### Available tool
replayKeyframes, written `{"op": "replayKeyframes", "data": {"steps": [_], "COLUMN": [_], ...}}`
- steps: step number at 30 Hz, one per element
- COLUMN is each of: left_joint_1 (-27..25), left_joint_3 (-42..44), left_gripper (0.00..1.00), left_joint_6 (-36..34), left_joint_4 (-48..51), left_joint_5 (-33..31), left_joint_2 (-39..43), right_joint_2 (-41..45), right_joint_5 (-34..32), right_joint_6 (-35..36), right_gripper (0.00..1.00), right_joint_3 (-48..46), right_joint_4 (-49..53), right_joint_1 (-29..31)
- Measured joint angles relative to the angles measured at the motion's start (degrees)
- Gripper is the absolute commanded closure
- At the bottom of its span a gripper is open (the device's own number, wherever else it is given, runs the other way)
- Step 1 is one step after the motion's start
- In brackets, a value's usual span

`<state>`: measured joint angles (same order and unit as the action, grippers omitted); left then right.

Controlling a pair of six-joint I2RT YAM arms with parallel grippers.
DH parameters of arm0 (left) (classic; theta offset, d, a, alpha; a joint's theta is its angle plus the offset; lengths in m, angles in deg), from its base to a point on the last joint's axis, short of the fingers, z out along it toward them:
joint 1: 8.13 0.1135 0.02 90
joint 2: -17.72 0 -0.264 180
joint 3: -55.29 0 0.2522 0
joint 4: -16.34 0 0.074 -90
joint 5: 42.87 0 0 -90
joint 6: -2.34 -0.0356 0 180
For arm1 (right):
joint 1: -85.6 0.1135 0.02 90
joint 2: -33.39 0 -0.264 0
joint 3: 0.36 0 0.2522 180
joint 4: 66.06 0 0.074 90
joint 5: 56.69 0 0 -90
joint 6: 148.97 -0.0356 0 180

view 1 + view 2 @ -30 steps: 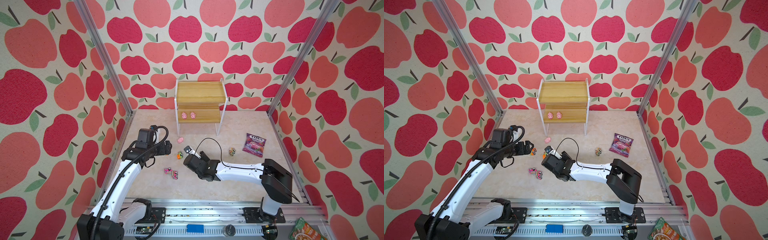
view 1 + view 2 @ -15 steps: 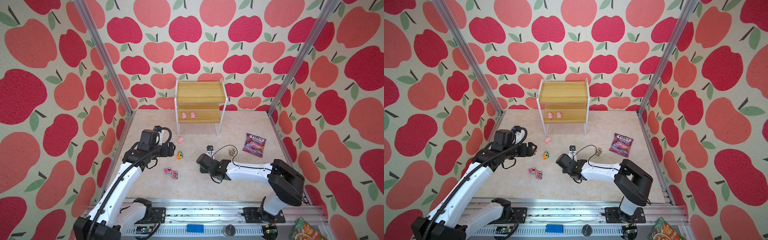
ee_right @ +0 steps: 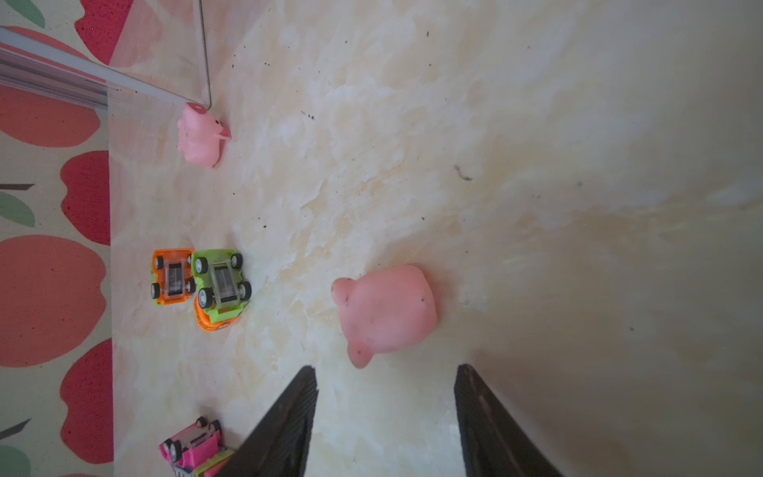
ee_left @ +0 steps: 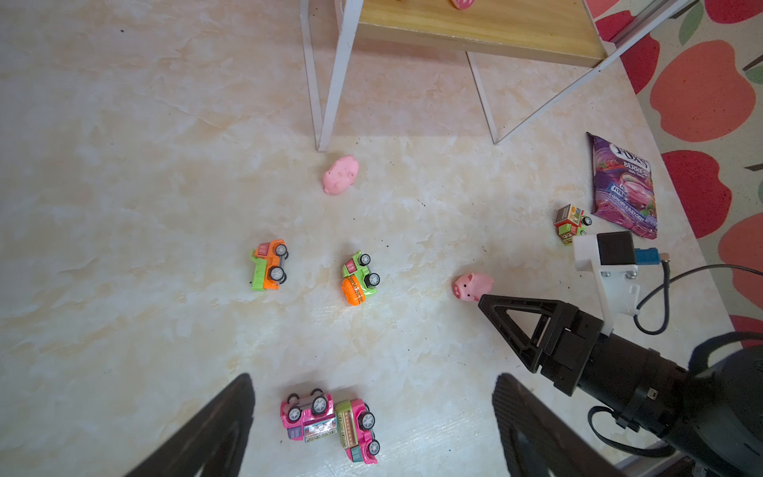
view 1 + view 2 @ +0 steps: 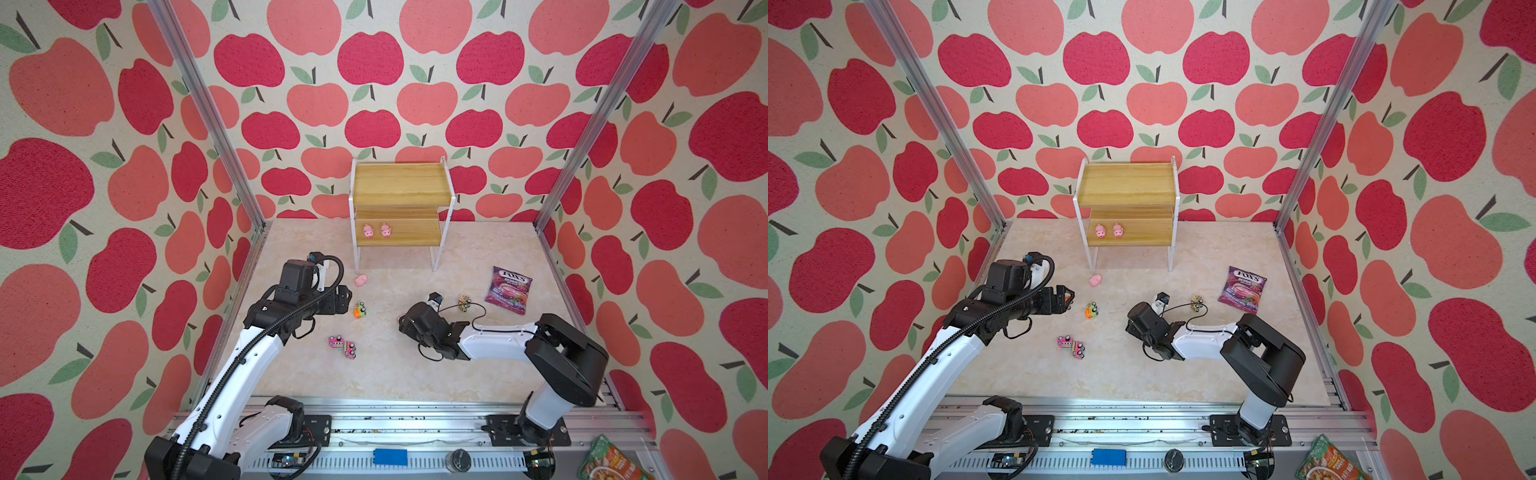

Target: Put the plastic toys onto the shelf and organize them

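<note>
Pigs (image 5: 368, 231) on the shelf (image 5: 415, 237), two of them, upright and side by side at the left end of the lower board, snouts toward the arms. The shelf stands at the back of the bench (image 5: 415, 374), close to the apple-print wall (image 5: 374, 62).

Down on the bench, a third pig (image 5: 360, 281) lies just beside the shelf's front left leg. And the fourth pig (image 3: 386, 312) is right at the right tool (image 3: 386, 367). Its jaws are partly apart with nothing between them, tips just short of the pig. In both top views the arm hides nearly all of that pig.

Over on the other side the left tool (image 5: 1068, 297) hangs above the bench, jaws wide apart, holding nothing. A green-orange truck (image 5: 1091, 310) sits near its tips. The left wrist view shows a second truck (image 4: 269, 265) of those colours just beside that one, both on their sides.

Two pink trucks (image 5: 337, 341) lie touching each other, further from the shelf, tipped over, wheels showing. A brown truck (image 5: 464, 302) sits off to the right, near the purple bag (image 5: 508, 289), which lies flat, well apart from the rest.
</note>
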<state>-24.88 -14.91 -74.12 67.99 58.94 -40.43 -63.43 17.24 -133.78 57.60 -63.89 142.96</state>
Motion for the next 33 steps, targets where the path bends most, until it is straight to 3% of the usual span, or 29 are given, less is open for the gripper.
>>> {"op": "replayKeyframes", "data": {"steps": [9,19,27,33], "left_joint_1": [0.00,0.00,0.00,-0.07], "left_joint_3": [0.00,0.00,0.00,0.00], "left_gripper": [0.07,0.07,0.07,0.07], "left_joint_6": [0.00,0.00,0.00,0.00], "left_joint_4": [0.00,0.00,0.00,0.00], "left_joint_5": [0.02,0.02,0.02,0.07], "left_joint_2": [0.11,0.11,0.09,0.09], "right_joint_2": [-4.52,-10.82,-12.00,-6.60], "right_joint_5": [2.71,5.70,1.46,-7.02], "right_joint_6": [-1.27,4.63,22.05,42.03], "right_gripper": [0.45,0.42,0.34,0.29], "right_joint_3": [2.78,11.87,22.05,15.96], "right_joint_4": [-3.96,-1.53,9.07,6.03], "right_joint_1": [-3.65,-6.84,-6.25,-1.64]}}
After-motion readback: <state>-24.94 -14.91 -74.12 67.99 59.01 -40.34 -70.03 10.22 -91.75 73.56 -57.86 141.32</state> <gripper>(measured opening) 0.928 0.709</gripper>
